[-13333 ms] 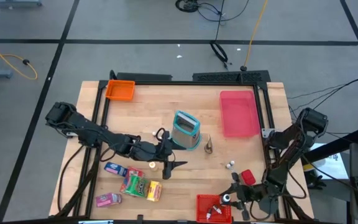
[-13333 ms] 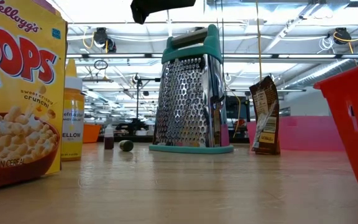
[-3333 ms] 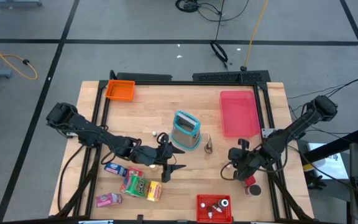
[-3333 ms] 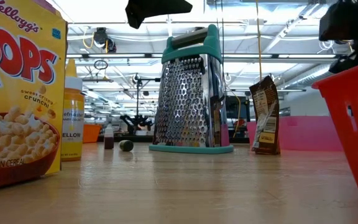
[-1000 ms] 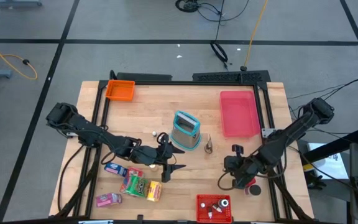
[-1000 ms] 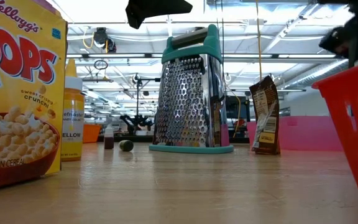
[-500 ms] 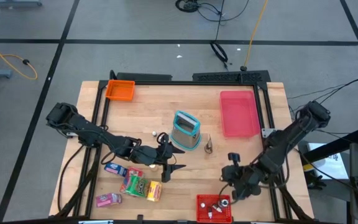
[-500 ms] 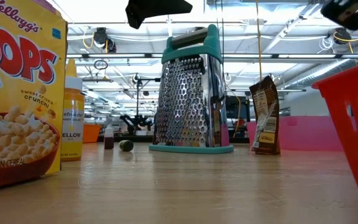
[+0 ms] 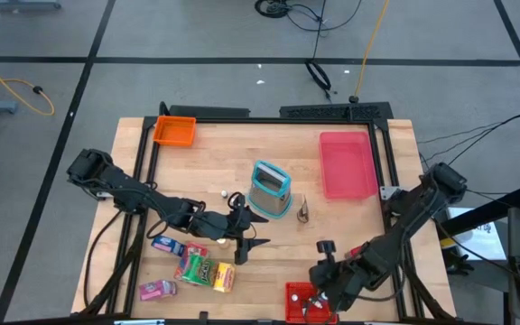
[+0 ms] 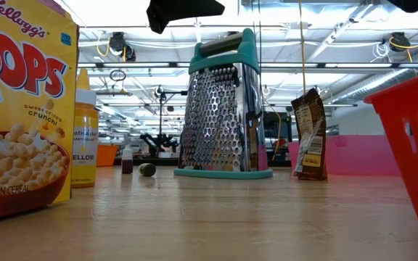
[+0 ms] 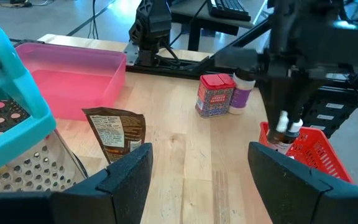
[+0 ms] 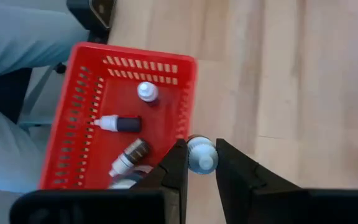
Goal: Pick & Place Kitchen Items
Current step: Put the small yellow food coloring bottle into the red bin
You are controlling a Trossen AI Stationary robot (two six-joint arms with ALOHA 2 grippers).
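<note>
My right gripper (image 9: 320,292) hangs over the table-side rim of the red bin (image 9: 307,303) at the near edge, shut on a tiny white bottle (image 12: 201,155). Several small bottles (image 12: 120,124) lie in that bin. My left gripper (image 9: 243,242) hovers open at mid-table, near the grater (image 9: 270,188). The red canister (image 11: 215,95) stands upright on the table with a small white bottle (image 11: 242,92) beside it. Snack packets (image 9: 193,266) lie flat near the near-left corner. My right gripper pinches the tiny white bottle between its two fingers (image 12: 178,163), which stand on either side of its capped top (image 12: 199,148). The fingers come from above, pointing down. The bottle hangs below the fingers (image 11: 286,125), lifted clear, just above the red bin's rim (image 11: 275,135).
A pink tray (image 9: 347,164) sits at the far right and an orange bin (image 9: 174,132) at the far-left corner. A brown packet (image 9: 302,210) stands right of the grater. A cereal box (image 10: 20,109) and yellow bottle (image 10: 84,138) stand near the low camera.
My right gripper has moved toward the table's near edge and a little left, from beside the red canister to above the red bin's rim, carrying the white bottle with it. The left arm has kept still.
</note>
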